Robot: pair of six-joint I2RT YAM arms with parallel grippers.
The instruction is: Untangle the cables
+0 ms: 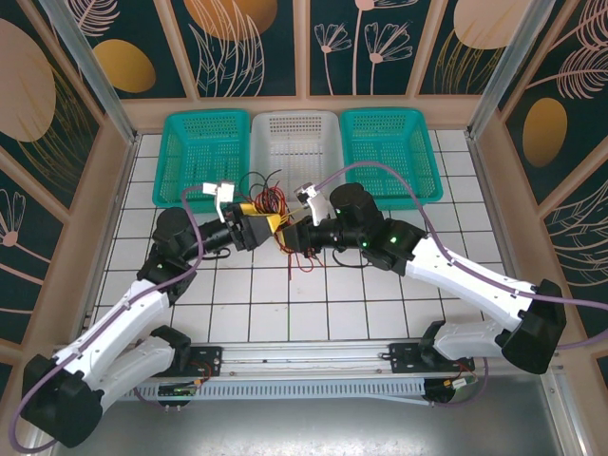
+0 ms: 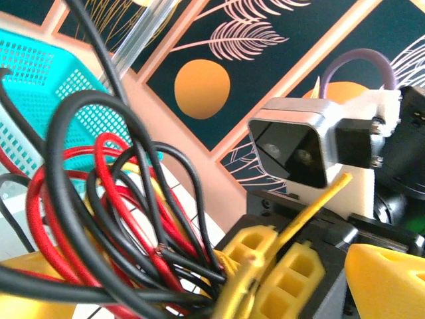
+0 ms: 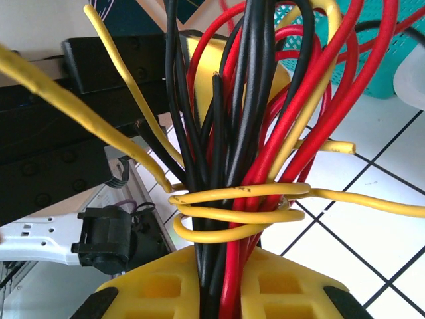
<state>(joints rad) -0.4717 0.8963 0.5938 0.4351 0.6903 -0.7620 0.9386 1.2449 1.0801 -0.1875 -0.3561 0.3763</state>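
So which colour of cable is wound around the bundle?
The yellow cable: it coils sideways around the red and black cables, which run lengthwise, clamped in the right gripper.

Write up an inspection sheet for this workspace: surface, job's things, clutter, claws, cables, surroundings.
Surface: white tiled table, with dark grout lines.
Job's things: red, yellow and black cables bunched in one tangle between the two claws; a yellow wire is looped around the bundle.
Clutter: nothing seen.
Claws: right claw shut on the cables; left claw open, close against the bundle.
Cables: lilac arm cables run along both arms.
Surroundings: left teal basket, white basket and right teal basket in a row at the far edge; patterned wall panels around the table.
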